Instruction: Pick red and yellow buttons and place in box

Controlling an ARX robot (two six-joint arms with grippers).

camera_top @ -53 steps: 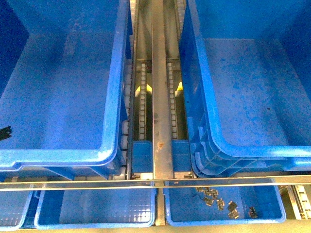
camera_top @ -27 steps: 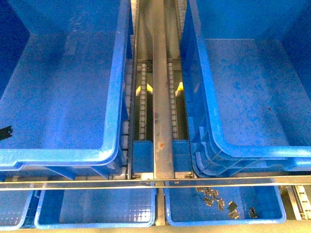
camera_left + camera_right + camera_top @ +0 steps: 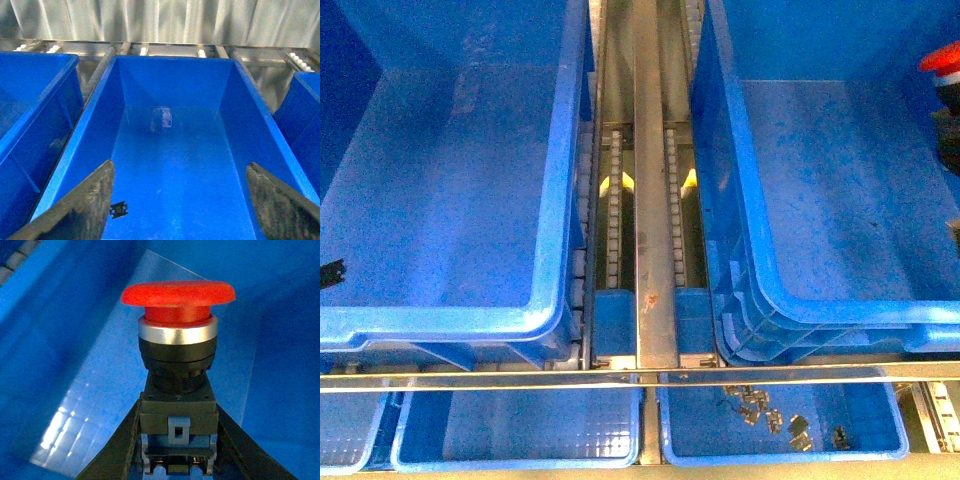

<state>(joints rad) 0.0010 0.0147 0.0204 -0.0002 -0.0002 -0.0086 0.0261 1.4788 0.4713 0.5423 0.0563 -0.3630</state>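
Note:
My right gripper (image 3: 177, 440) is shut on the red button (image 3: 178, 315), its dark fingers (image 3: 115, 450) pressed against both sides of the black-and-grey switch body, red mushroom cap pointing away from the wrist. In the front view the red button (image 3: 941, 58) shows at the upper right edge, over the right-hand large blue box (image 3: 840, 290). My left gripper (image 3: 180, 200) is open with nothing between its fingers, hovering over another deep blue box (image 3: 170, 165); in the front view this left box (image 3: 440, 320) shows too. The yellow button is out of view.
A small black piece (image 3: 118, 209) lies on the left box's floor. A metal roller conveyor (image 3: 652, 200) runs between the two boxes. Below a horizontal metal bar (image 3: 520, 381) sit shallow blue trays (image 3: 430, 455); the right tray (image 3: 890, 440) holds several small metal parts (image 3: 760, 405).
The red button in my right gripper has come into the front view at the upper right edge; it was not visible earlier. Nothing else has moved.

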